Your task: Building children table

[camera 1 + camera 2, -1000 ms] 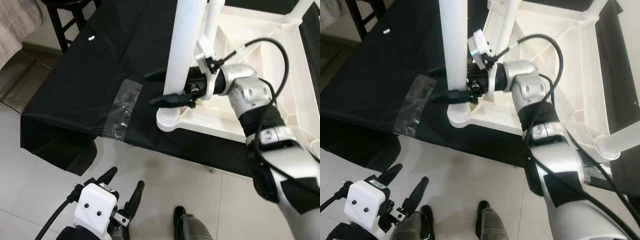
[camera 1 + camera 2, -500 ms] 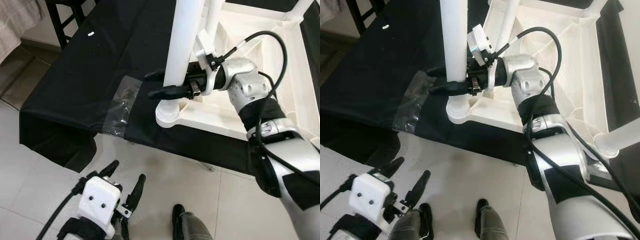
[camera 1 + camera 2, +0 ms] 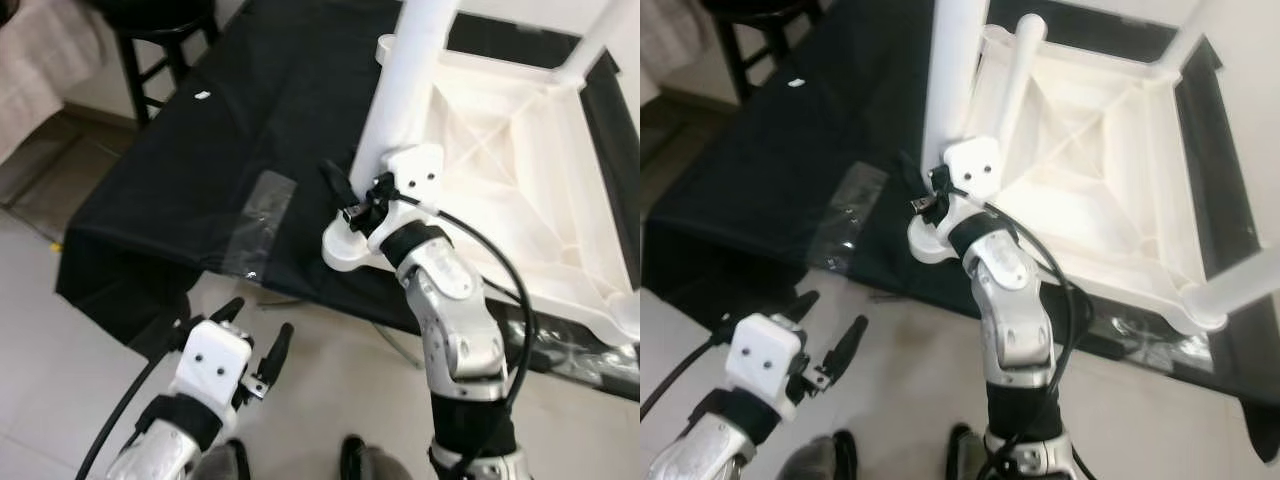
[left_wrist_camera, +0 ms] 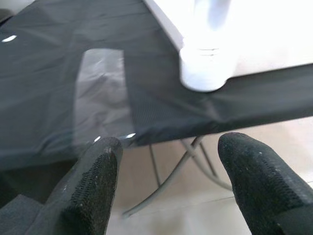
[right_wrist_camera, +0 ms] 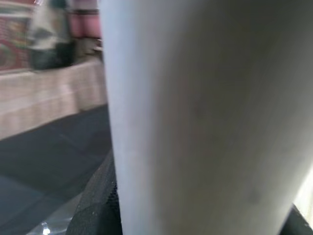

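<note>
Table leg (image 3: 405, 90) in right pincer's (image 3: 352, 195) grip — left pincer (image 3: 255, 335) agape; black cloth (image 3: 200, 160) beneath

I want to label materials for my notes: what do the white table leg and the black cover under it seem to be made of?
The white table leg looks like molded plastic: smooth, evenly white, with a slight sheen. The black cover seems to be thin woven fabric: matte, creased, hanging limp at its edge. The right gripper is at the leg's base.
</note>
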